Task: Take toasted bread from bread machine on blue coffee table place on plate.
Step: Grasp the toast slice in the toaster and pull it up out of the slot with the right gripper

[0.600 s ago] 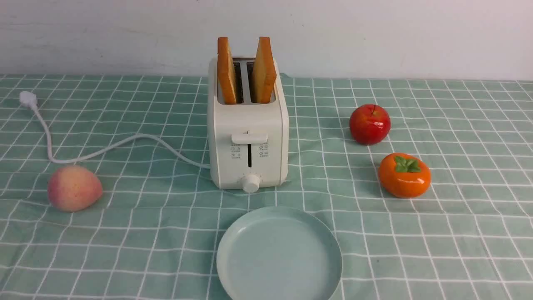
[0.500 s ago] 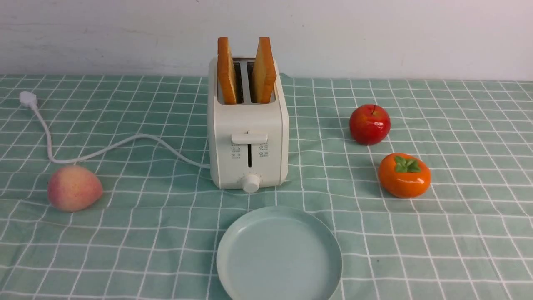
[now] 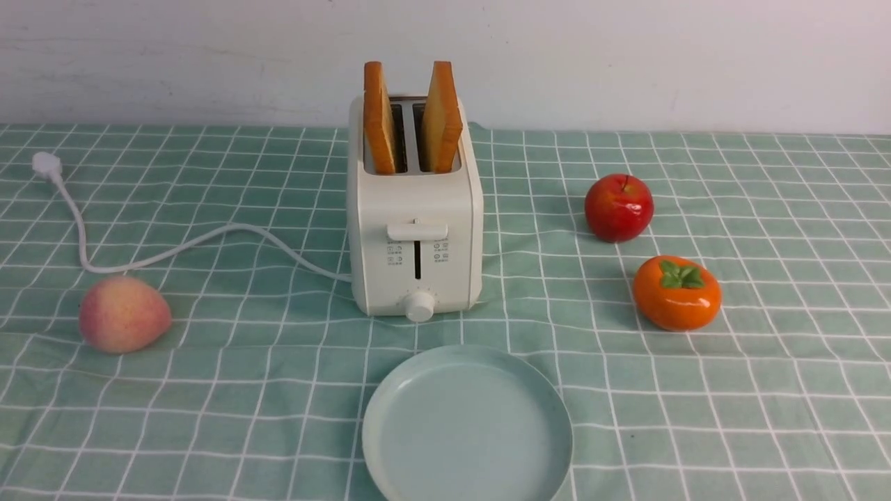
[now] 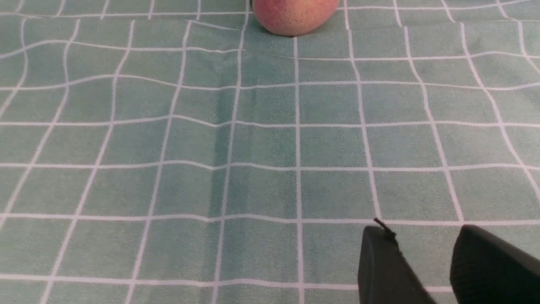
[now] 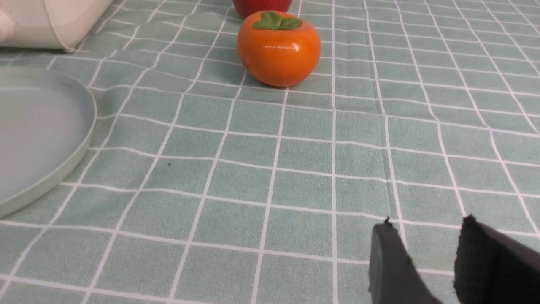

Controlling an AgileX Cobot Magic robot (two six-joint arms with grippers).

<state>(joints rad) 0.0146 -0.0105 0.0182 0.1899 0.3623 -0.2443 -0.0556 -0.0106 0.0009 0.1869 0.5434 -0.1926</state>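
evidently yet to lift golden square toast (image 3: 441, 125) from cream boxy toaster (image 3: 418, 198) at twelve o'clock, black left fingers (image 4: 379, 261) and black right fingers (image 5: 390, 261) parted, empty.

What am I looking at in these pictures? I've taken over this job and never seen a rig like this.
The robot has two arms. The front view looks forward from between them; each of the other two comes from a camera on one arm's wrist.

Ahead stands a white toaster with two toast slices upright in its slots. Nearer is a bare plate. A peach lies to the left; an apple and a persimmon to the right, all on checked cloth.

The dark fingers in each wrist view are an end effector: left, right. Both stand slightly apart, holding nothing.
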